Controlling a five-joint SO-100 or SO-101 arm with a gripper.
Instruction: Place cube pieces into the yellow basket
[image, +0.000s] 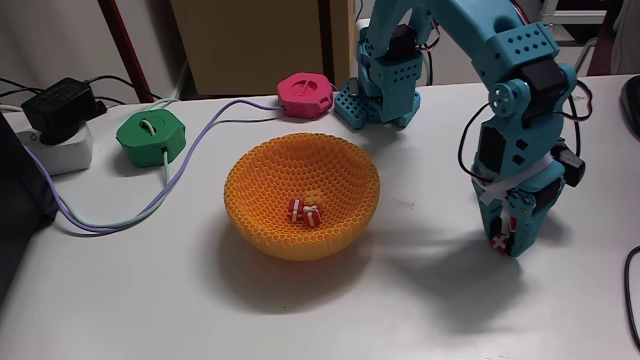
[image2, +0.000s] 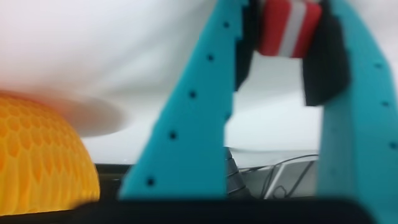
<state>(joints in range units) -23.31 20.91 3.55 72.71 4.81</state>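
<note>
Teal, perforated plastic fingers (image2: 186, 124) up close in the wrist view, clamped on a red-and-white striped cube (image2: 285, 28) between dark pads. Same pincer (image: 508, 232) in the fixed view, pointed straight down near the right edge of the white desk (image: 150, 300), tip at or just above the surface, striped cube (image: 499, 243) showing at the tip. Blurred honeycomb wall of the yellow basket (image2: 37, 155) at the lower left of the wrist view.

Farther in, around the middle of the desk, the basket (image: 270, 210) upright, well apart from the pincer. Inside, on the bottom, two striped cubes (image: 306, 211) side by side, touching, with a yellow-orange piece (image: 315, 196) just behind them.

Beyond, toward the back left, a green hexagonal puck (image: 150, 135) with a lilac cable (image: 110, 222) looping forward along the left side. At the left edge, a white power strip (image: 55, 148) with a black adapter (image: 60, 103) plugged in. At the back edge, a pink puck (image: 306, 93), just beside the teal base (image: 385, 85) of the arm, from there the arm arching up and over to the right.
</note>
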